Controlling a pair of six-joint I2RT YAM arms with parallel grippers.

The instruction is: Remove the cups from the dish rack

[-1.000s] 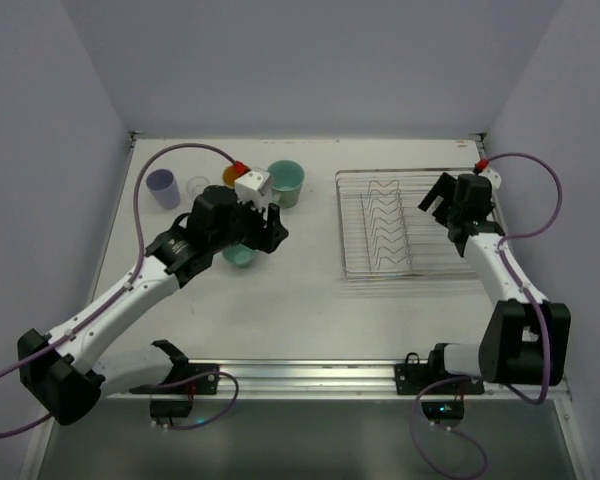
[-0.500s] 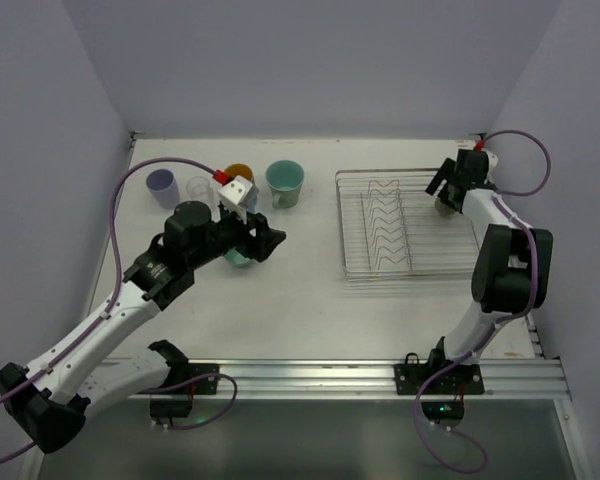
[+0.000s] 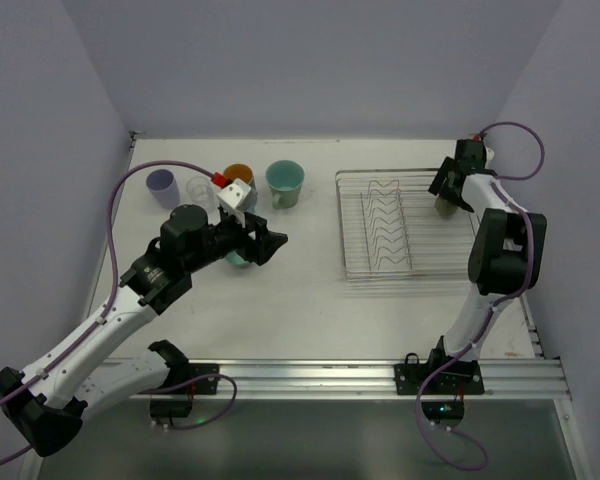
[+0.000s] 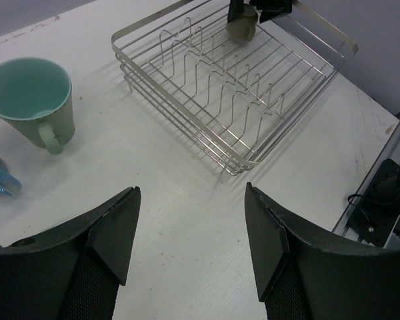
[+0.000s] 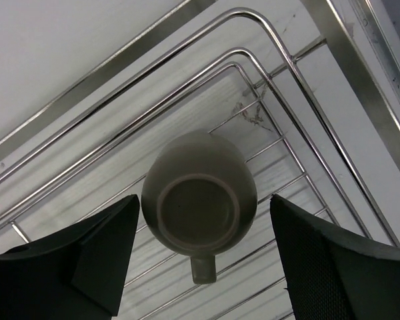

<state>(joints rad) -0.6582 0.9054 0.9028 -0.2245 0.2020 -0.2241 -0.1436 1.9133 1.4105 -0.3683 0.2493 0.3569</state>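
The right gripper (image 5: 203, 205) hung wide open over the far right corner of the dish rack (image 3: 380, 262), and the small olive-brown cup (image 5: 200, 200) sat on the rack's wires directly between its jaws, handle pointing back toward the wrist. No contact between fingers and cup showed. The rack's curved corner rails ran just beyond the jaws. The zigzag dividers (image 3: 383, 222) lay off to one side, with nothing on them. The left gripper (image 4: 190, 200) was open too and held nothing, with bare table (image 3: 300, 300) between its jaws. Ahead of it and to the right stood the rack, and ahead to the left the pale green mug (image 4: 33, 100) stood upright with its handle turned toward the jaws. The teal cup (image 3: 238, 258) sat close behind the left jaws, mostly covered by the arm from above and out of sight in the wrist view. The lavender cup (image 3: 162, 187), the clear glass (image 3: 198, 190) and the blue cup with orange inside (image 3: 238, 174) stood in a row behind that gripper. The table was white and the walls (image 3: 310, 60) pale lavender-grey. A metal rail (image 3: 310, 378) ran along the near edge. Whether the olive-brown cup stood mouth up or upside down could not be made out.
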